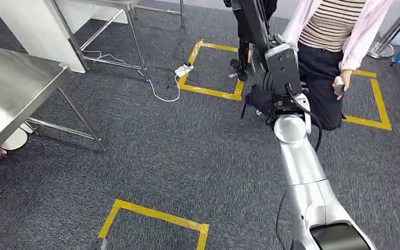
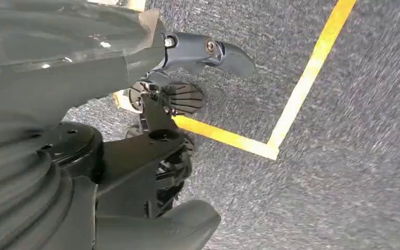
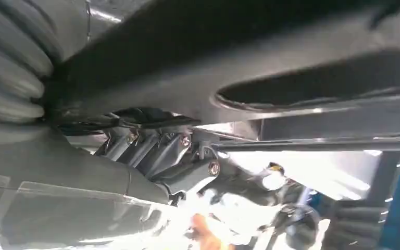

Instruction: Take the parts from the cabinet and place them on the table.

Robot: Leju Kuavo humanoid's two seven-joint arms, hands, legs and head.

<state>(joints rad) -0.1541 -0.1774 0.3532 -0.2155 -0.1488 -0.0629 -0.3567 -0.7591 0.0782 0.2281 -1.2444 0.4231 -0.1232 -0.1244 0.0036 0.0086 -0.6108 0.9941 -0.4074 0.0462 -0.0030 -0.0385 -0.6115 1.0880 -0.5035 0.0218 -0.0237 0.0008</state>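
- The silver right arm (image 1: pixel 306 182) rises from the near right edge of the head view and reaches away over the grey carpet (image 1: pixel 187 156).
- The right hand (image 1: pixel 263 96) at its far end grasps a long black part (image 1: pixel 252 23), which sticks up and away from it toward the far side; in the right wrist view the dark part (image 3: pixel 271 57) runs broad across the hand's curled fingers (image 3: pixel 151 151).
- The left hand (image 2: pixel 187 78) hangs over the carpet above a yellow tape line (image 2: pixel 302 83), fingers spread and released, with nothing in it.
- Yellow tape squares (image 1: pixel 213 70) mark the floor, one near and others far.
- A steel table (image 1: pixel 10 88) stands at the left, its legs on the carpet.
- A person (image 1: pixel 333 47) in a striped top kneels just beyond the right hand, to the far right.
- A white cable (image 1: pixel 164 91) lies beside the far tape square.
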